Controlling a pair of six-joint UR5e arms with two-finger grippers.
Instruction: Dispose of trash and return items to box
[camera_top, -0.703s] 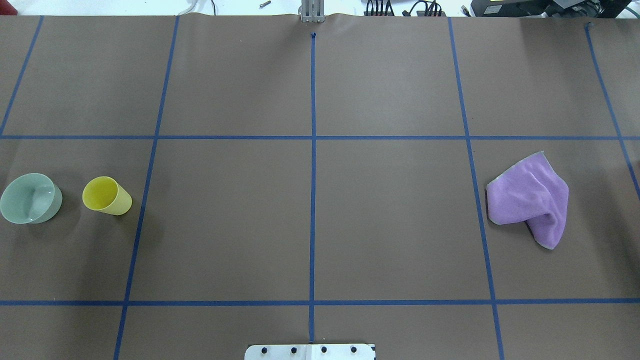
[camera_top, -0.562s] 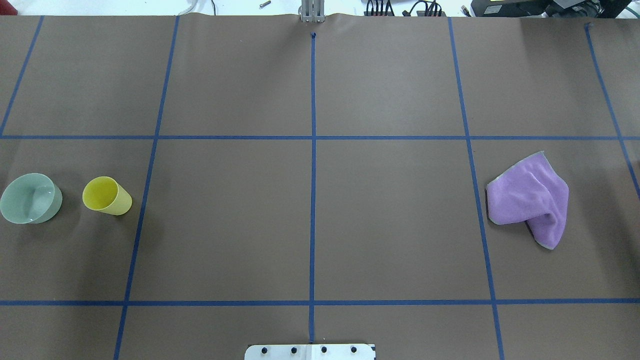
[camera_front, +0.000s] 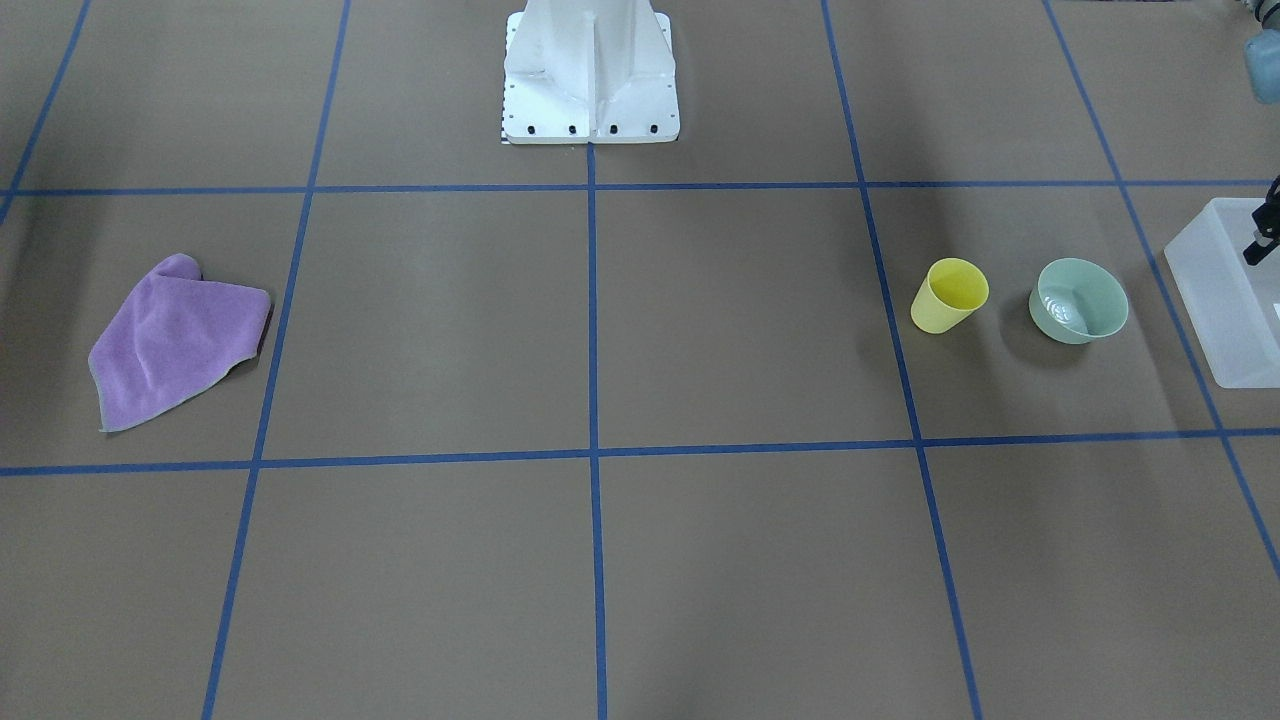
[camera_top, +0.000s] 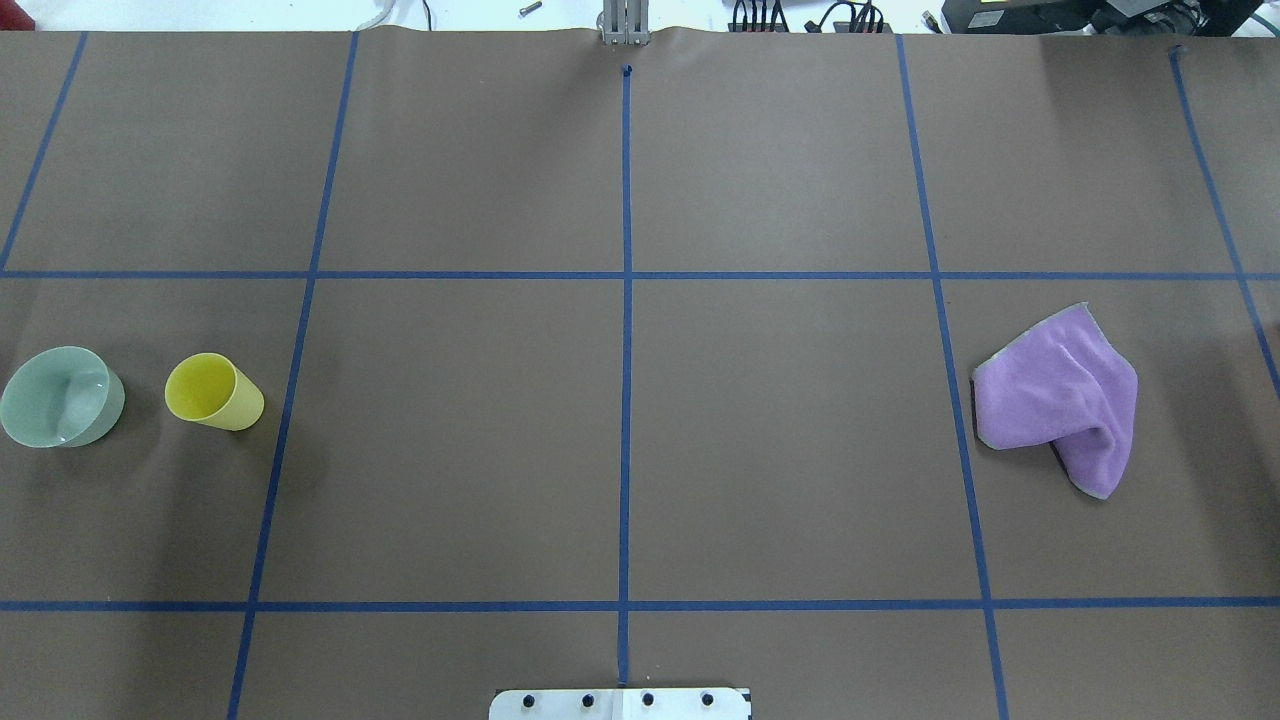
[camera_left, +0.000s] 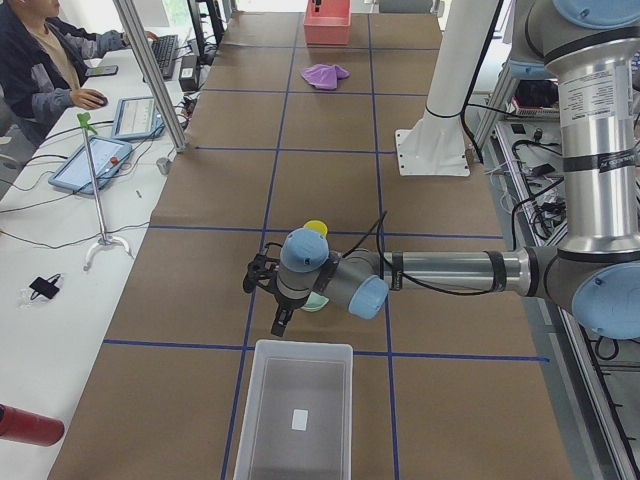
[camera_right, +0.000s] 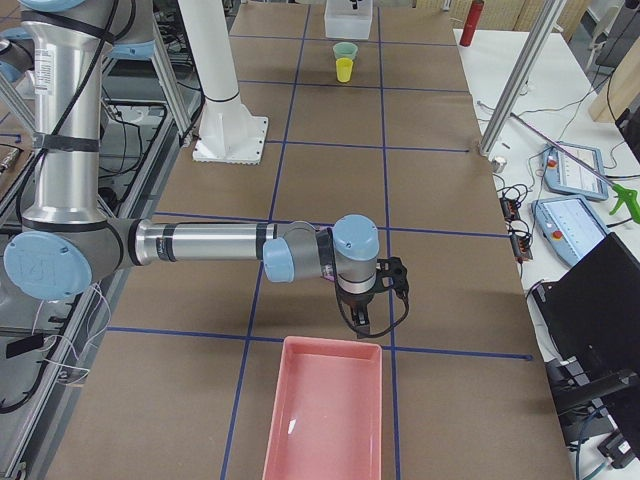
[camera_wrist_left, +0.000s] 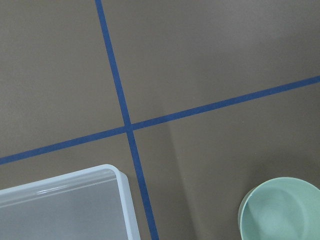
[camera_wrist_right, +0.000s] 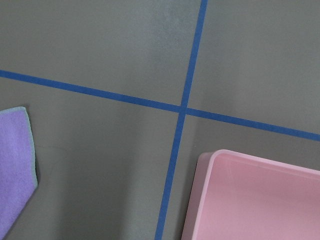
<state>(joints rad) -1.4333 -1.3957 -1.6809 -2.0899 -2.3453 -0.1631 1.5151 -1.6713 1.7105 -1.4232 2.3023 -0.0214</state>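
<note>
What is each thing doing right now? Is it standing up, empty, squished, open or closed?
Cup: upright, empty, on the table.
Bowl: upright, empty, beside the cup, not touching it.
Box: open-topped, no cup or bowl inside.
Cloth: crumpled, lying flat.
Pink bin: open-topped, only a small white speck inside.
Left gripper: near the box, open or shut unclear.
Right gripper: near the pink bin, open or shut unclear.

Robotics lab: an industrial arm (camera_left: 450, 270) reaches across a brown-papered table (camera_top: 800, 450) gridded with blue tape (camera_top: 626, 400), while a person (camera_left: 35, 70) works beside tablet controllers (camera_left: 92, 163) on a side bench (camera_left: 50, 330).
</note>
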